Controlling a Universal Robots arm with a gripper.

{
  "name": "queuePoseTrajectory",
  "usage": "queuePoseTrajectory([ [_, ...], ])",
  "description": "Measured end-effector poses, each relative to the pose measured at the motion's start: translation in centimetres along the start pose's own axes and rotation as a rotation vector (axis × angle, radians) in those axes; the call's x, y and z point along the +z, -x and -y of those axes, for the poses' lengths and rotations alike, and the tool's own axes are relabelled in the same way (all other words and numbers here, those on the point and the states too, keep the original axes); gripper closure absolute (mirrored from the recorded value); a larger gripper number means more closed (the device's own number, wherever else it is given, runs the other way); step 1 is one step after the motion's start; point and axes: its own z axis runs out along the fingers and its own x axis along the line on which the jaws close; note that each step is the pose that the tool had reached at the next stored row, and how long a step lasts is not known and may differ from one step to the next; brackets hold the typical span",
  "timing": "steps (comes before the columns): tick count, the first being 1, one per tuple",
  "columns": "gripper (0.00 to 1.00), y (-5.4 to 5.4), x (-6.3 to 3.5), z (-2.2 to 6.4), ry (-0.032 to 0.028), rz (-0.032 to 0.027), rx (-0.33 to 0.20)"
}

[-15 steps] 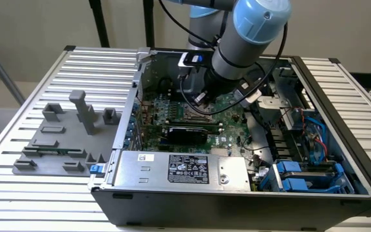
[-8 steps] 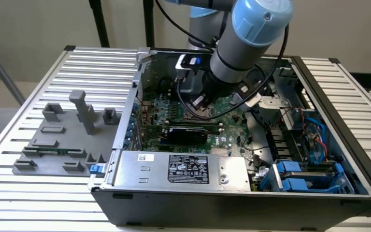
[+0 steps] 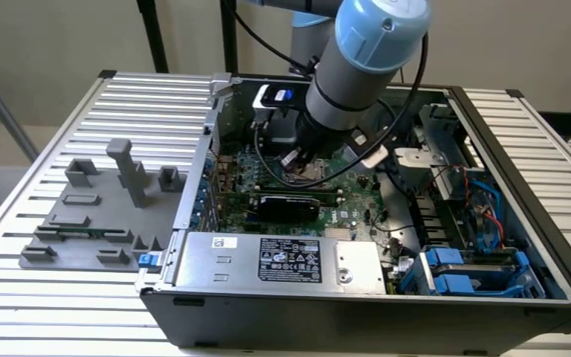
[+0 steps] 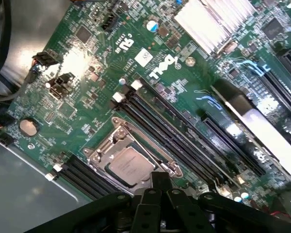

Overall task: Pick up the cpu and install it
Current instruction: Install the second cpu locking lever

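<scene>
Inside the socket frame (image 4: pixel 128 158) near one edge of the motherboard (image 4: pixel 150 82) lies the cpu (image 4: pixel 130 166) — flat, silvery top up, apparently seated between the frame's metal borders. Just above it hangs the gripper (image 4: pixel 157 187), fingers drawn together and holding nothing I can make out. Judging from this, the chip is already placed; doing it well means checking that it sits level and square — no corner riding on the frame. Memory slots (image 4: pixel 184 131) run beside the socket.
</scene>
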Motion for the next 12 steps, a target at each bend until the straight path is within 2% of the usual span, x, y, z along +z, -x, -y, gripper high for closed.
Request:
queuePoseTrajectory([
  [4, 0.89, 0.9, -0.47, 0.17, -0.0001, -0.0001, 0.000],
  [12, 0.89, 1.7, -0.15, 0.77, -0.0001, 0.0007, 0.000],
])
